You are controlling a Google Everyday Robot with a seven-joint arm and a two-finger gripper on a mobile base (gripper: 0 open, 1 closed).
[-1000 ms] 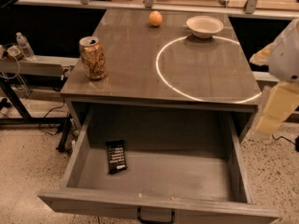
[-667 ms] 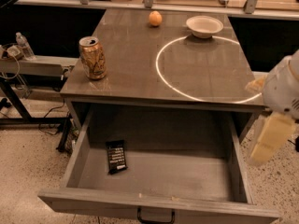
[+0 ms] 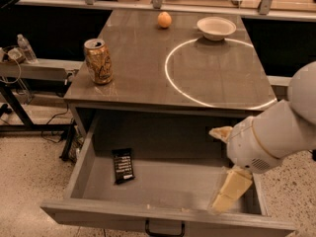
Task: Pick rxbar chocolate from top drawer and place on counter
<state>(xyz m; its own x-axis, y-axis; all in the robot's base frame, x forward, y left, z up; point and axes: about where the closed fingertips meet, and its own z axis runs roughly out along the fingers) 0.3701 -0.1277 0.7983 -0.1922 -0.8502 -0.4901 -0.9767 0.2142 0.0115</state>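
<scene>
- Nearest me is the drawer, pulled fully open, its dark handle at the middle of the front panel.
- The gripper hangs over the right end of the drawer, just inside the front panel. Its two cream fingers stand well apart with nothing between them, so I read it as wide open and empty.
- The chocolate bar lies flat on the drawer floor at the left end, near the left wall and about halfway back. Its long axis runs front to back along the drawer, tilted only slightly.
- What the next move turns on: the bar is well apart from the gripper, straight across the drawer's width toward the left wall. I judge I must travel sideways along the drawer, then close across the bar's short sides.
- Behind and above the drawer is the desk, where the bar must end up. It carries a gold can above the drawer's left end, a white circle, a bowl and an orange farthest back.
</scene>
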